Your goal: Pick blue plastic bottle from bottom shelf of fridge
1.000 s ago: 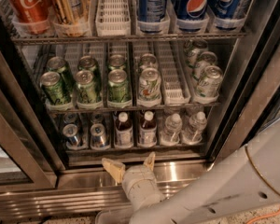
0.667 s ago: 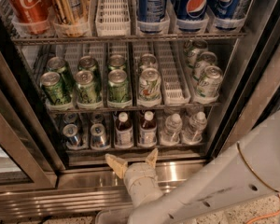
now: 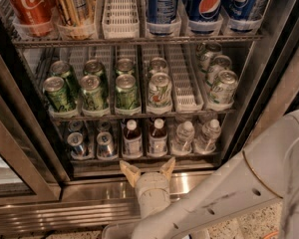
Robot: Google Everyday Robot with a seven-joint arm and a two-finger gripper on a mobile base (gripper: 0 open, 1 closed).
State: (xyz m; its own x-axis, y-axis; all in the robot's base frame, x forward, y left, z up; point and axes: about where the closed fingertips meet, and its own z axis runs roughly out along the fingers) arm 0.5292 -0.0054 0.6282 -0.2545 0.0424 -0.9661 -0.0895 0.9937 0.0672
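The two-finger gripper (image 3: 147,167) on the pale robot arm (image 3: 239,188) is seen low in front of the large stainless-steel fridge (image 3: 50,210). It is just outside the steel front rail of the dark wire bottom shelf (image 3: 139,159). Its tan fingers (image 3: 128,170) are spread wide in a V, released, and nothing is held between them.

On that bottom shelf two small plastic bottles with white screw caps, dark brown liquid and pale bluish labels are stood upright in neighbouring lanes. These are the left blue plastic bottle (image 3: 132,139) and the right blue plastic bottle (image 3: 158,137). Both are set at the front of the rack, just behind the rail and directly beyond the open fingers, and neither is touched. Which of the two is the target cannot be told.

To their left, two silver cans (image 3: 90,144) are placed; to their right, two clear water bottles (image 3: 195,136) are stood.

The rack above holds green and white cans (image 3: 92,91). On the top rack a red cola can (image 3: 27,4), an empty white plastic tray (image 3: 120,9) and blue cola cans (image 3: 204,4) are seen.
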